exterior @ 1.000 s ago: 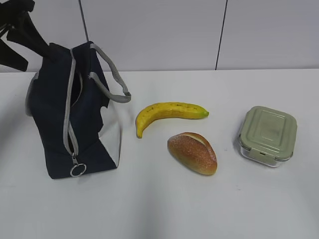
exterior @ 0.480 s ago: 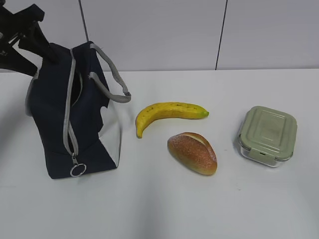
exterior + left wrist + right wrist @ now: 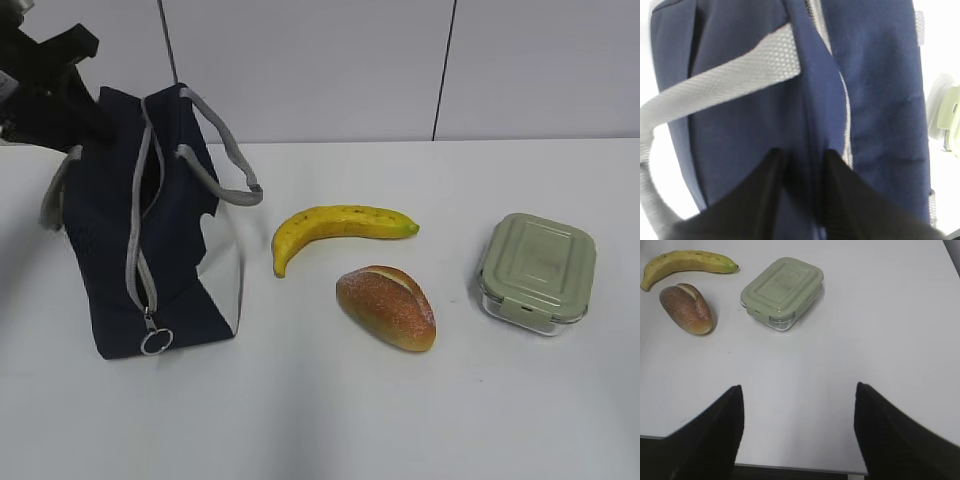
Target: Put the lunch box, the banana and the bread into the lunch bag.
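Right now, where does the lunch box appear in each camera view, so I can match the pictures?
Exterior view: the lunch box sits at the right on the table, right of the bread.
Left wrist view: only a pale green sliver at the right edge, probably its lid.
Right wrist view: upper centre, right of the bread.
Shared landmark: the bread, in the exterior and right wrist views.

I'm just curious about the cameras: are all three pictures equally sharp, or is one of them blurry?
Exterior view: sharp, evenly lit, soft shadows under the banana and bread. Left wrist view: the lunch bag fills most of the frame, fairly sharp, only the near dark gripper fingers blurred, background washed out white. Right wrist view: clear on the lunch box, only the near dark end effector looks fuzzy.
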